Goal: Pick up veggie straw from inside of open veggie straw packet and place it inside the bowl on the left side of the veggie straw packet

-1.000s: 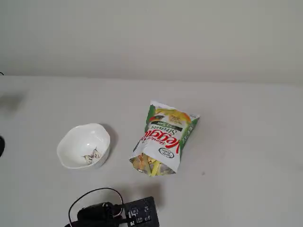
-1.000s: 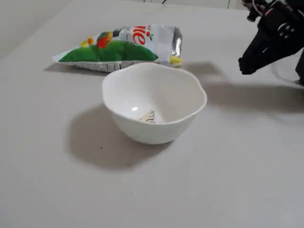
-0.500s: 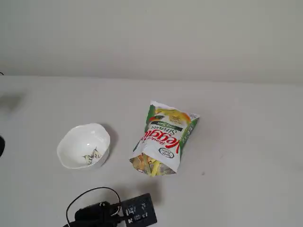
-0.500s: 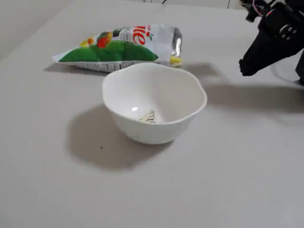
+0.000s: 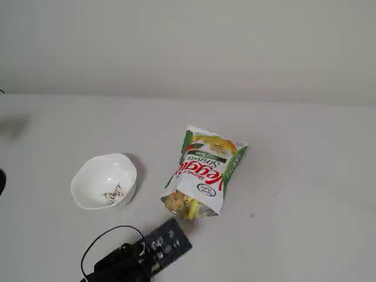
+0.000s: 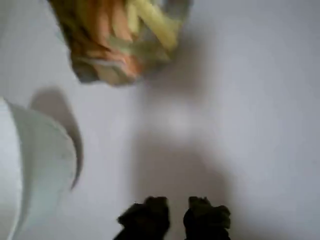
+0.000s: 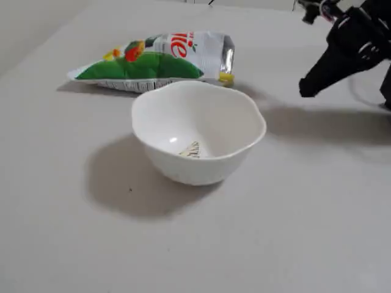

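Note:
The veggie straw packet (image 5: pixel 205 167) lies flat on the white table, its open mouth toward my gripper. Yellow and orange straws (image 6: pixel 115 35) sit bunched in the mouth; I cannot pick out a single veggie straw apart from them. The white wavy-rimmed bowl (image 5: pixel 94 176) stands left of the packet in a fixed view, with only its dark floral mark (image 7: pixel 190 149) inside. It also shows at the left edge of the wrist view (image 6: pixel 45 165). My black gripper (image 6: pixel 175 216) hovers just short of the packet mouth, jaws nearly together and empty. It also shows in both fixed views (image 5: pixel 176 230) (image 7: pixel 305 90).
A black cable (image 5: pixel 100 244) loops beside the arm at the bottom of a fixed view. A dark object (image 5: pixel 1 182) sits at that view's left edge. A plain wall runs behind the table. Bare table lies right of the packet.

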`<state>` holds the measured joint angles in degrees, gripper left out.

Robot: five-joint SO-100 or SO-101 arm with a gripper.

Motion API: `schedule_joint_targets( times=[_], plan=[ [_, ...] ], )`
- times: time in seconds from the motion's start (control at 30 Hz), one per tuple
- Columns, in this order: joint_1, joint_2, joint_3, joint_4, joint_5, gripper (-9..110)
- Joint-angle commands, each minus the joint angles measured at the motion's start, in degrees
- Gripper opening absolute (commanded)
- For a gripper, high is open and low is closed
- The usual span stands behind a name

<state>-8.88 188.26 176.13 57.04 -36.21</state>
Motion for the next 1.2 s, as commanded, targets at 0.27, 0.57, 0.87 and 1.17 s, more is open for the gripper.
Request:
schedule_joint_targets(
  times=[0.27, 0.57, 0.87, 1.17],
  plan=[
    [7.38, -37.35, -12.22, -28.39, -15.82, 13],
    [7.73, -60.38, -26.98, -35.42, -19.07, 13],
    [10.02, -74.09, -33.57, -42.10, -24.08, 13],
    [12.04, -81.74, -38.14, -44.82, -26.98, 13]
  ],
)
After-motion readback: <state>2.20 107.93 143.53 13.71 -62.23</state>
